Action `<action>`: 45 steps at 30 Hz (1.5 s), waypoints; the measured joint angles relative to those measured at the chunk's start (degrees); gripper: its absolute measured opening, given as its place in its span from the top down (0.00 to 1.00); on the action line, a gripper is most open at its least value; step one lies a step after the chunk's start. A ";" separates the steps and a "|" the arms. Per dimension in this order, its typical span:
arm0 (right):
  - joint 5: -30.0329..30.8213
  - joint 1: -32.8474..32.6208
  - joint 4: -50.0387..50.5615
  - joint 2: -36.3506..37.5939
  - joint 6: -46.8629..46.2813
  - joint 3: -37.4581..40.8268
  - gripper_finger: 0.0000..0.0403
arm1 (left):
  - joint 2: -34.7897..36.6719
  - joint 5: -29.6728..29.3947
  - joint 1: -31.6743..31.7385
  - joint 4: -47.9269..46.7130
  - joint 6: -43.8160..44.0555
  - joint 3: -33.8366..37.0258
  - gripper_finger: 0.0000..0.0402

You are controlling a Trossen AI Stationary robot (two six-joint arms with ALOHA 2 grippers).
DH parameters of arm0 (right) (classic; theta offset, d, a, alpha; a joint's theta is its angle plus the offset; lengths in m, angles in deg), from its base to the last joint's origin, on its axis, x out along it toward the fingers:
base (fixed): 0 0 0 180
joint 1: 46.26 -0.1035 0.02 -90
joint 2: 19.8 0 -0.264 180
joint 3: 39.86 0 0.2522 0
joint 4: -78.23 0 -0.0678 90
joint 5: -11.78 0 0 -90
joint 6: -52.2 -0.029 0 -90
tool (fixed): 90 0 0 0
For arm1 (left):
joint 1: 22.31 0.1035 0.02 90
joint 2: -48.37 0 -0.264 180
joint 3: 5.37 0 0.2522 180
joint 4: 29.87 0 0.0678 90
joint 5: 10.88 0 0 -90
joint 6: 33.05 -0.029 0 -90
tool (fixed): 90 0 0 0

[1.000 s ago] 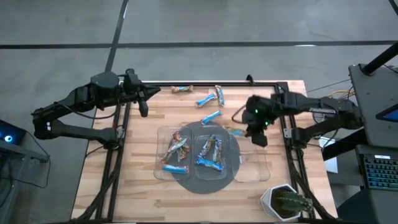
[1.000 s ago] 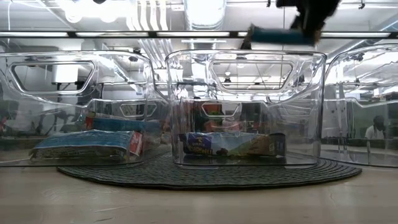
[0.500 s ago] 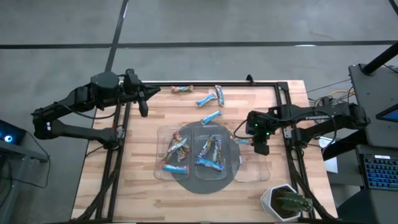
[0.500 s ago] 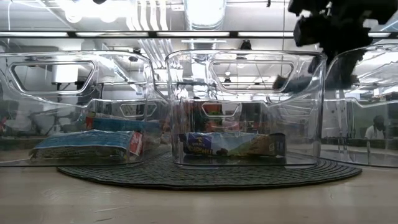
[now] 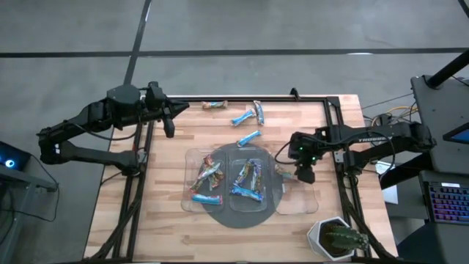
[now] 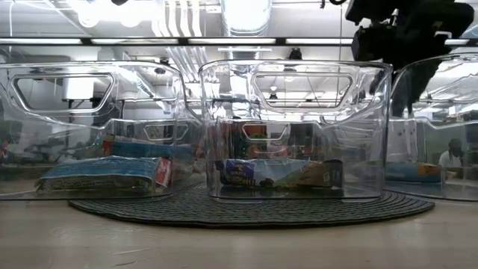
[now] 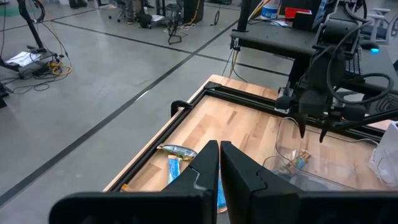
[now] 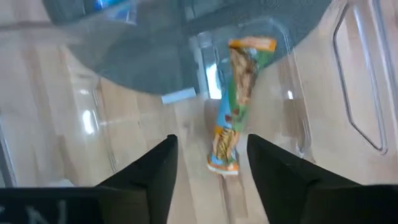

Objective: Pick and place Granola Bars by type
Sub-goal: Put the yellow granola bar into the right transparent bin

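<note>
Three clear trays (image 5: pixel 192 170) sit side by side on a round dark mat (image 5: pixel 242 216) near the middle of the bench (image 5: pixel 161 213). The left tray holds red and blue bars (image 5: pixel 206 180), the middle tray (image 5: pixel 265 170) holds blue bars (image 5: pixel 245 181), and the right tray (image 5: pixel 308 202) holds one orange-and-green bar (image 8: pixel 233 106) lying flat on its floor near the wall next to the middle tray.

Right end effector (image 5: pixel 302 174) hangs over that right tray, directly above the bar. Its fingers (image 8: pixel 152 171) are spread apart with nothing between them; the bar lies below the gap, free of both.

Four more bars lie loose on the bench beyond the trays: one brownish bar (image 5: pixel 215 105) by the far edge, two crossed bars (image 5: pixel 249 114) near it, and a blue bar (image 5: pixel 249 137) just beyond the middle tray.

Left end effector (image 5: pixel 168 121) rests at the bench's far left corner, well apart from the trays, its fingers (image 7: pixel 239 168) pressed together and holding nothing.

A potted plant (image 5: pixel 337 238) stands at the near right corner.
</note>
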 joint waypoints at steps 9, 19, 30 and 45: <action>-1.57 -0.01 -10.18 0.01 -3.04 -0.37 0.53 | 0.00 0.00 0.00 -0.02 -0.07 0.00 1.00; 1.71 0.00 -17.10 0.03 -1.28 -6.66 0.71 | -0.02 0.00 0.00 -0.04 -0.83 0.00 1.00; 10.10 0.02 -17.28 0.03 8.09 -22.14 0.87 | -0.02 -0.02 0.02 1.55 -6.84 0.00 1.00; 26.71 3.23 -17.06 0.03 19.38 -35.17 0.98 | -0.02 -0.01 0.01 1.52 -7.90 0.00 1.00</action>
